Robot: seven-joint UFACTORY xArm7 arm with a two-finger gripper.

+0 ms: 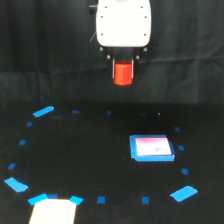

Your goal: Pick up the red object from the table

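Note:
The red object (122,73), a small bright red-orange block, hangs in the air above the black table (90,150), in front of the dark backdrop. It sits directly under the arm's white body (123,23), between the dark fingers of my gripper (122,75), which is shut on it. The fingers themselves blend into the black background and barely show. Nothing lies on the table directly below the block.
A flat white square with a blue border (151,148) lies on the table toward the exterior view's right. Larger blue tape pieces (43,111) (16,185) (183,193) and small blue squares ring the surface. A pale object (52,211) sits at the bottom left edge.

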